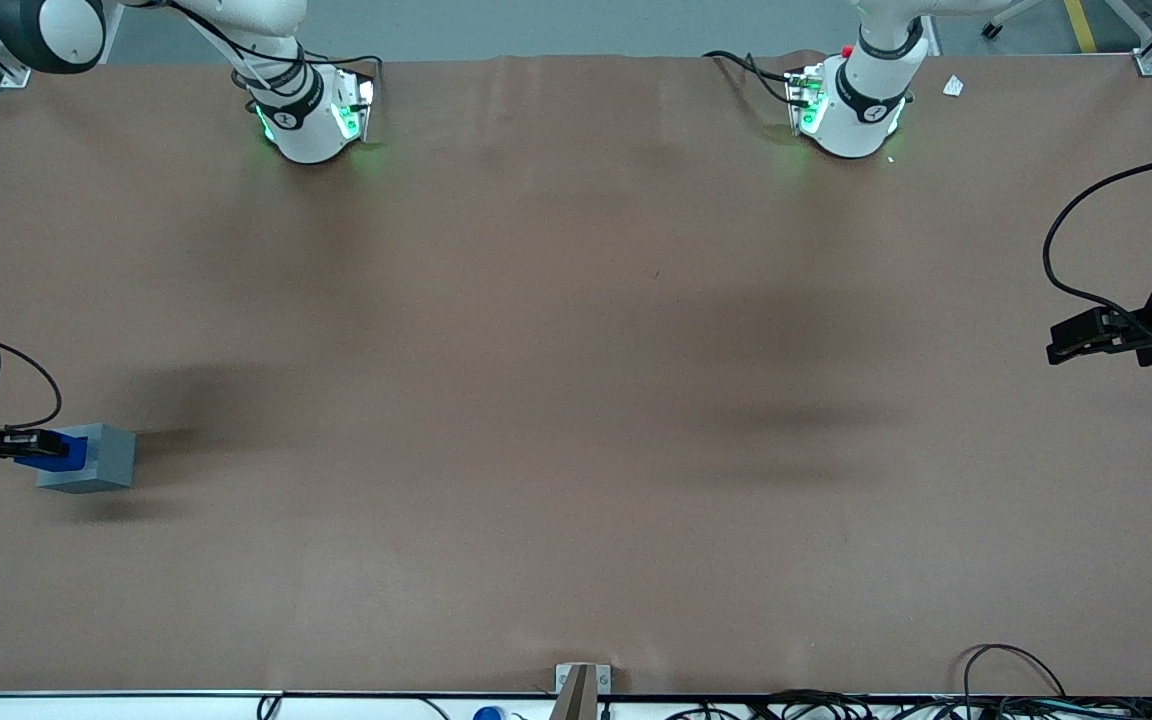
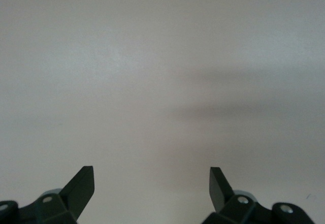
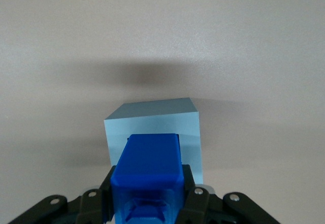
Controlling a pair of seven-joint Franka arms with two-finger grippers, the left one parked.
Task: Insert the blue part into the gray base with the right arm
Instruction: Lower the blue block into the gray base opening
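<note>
Your right arm's black two-finger gripper [image 1: 36,443] clenched on the small bright-blue plastic block [image 3: 148,170] — its end at the light-gray cube base [image 1: 96,458], working arm's end of the brown table [image 1: 576,400].

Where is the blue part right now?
The blue part is held in the right arm's hand, against the gray base, at the working arm's end of the table.

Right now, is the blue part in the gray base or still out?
Partly in: the blue part, held by the gripper, has its leading end in the gray base opening; seating depth cannot be told.

Glossy plastic blue part [image 3: 147,163]; matt gray base [image 3: 152,120].
</note>
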